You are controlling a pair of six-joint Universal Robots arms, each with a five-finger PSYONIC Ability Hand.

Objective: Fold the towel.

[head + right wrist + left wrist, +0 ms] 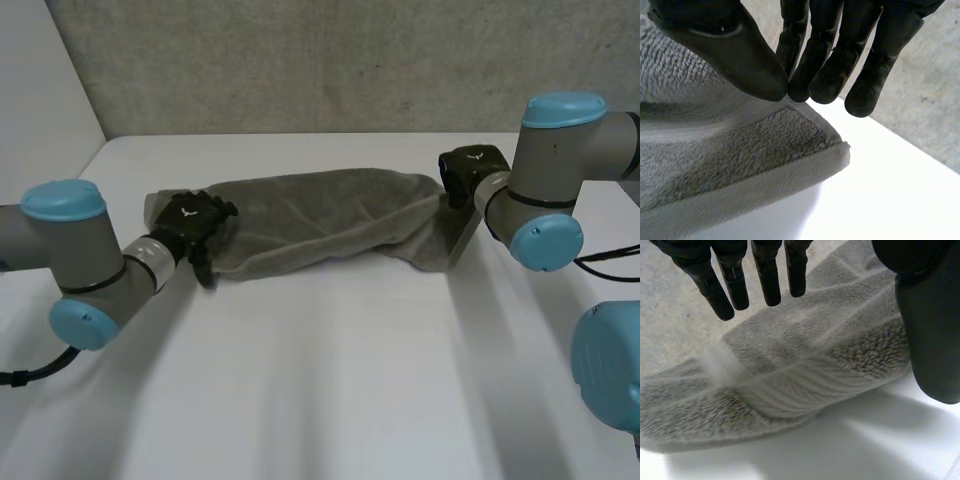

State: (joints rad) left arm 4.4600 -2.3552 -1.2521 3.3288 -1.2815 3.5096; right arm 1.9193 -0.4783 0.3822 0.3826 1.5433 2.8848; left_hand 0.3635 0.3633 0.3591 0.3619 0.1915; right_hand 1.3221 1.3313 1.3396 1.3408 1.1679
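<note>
A grey towel (320, 220) lies lengthwise across the white table (330, 380), doubled over with its ends bunched. My left hand (195, 222) rests over the towel's left end. In the left wrist view its fingers (767, 280) are straight and spread above the towel (815, 365), with the thumb held apart beside them. My right hand (465, 172) is at the towel's right end. There the thumb (740, 55) and fingertips meet, pinching the towel's upper layer (740, 160). The corner below them stands a little off the table (890, 190).
A grey concrete wall (330, 60) runs behind the table's far edge. The right arm's elbow (545, 240) hangs over the table's right side. Bare white tabletop stretches in front of the towel.
</note>
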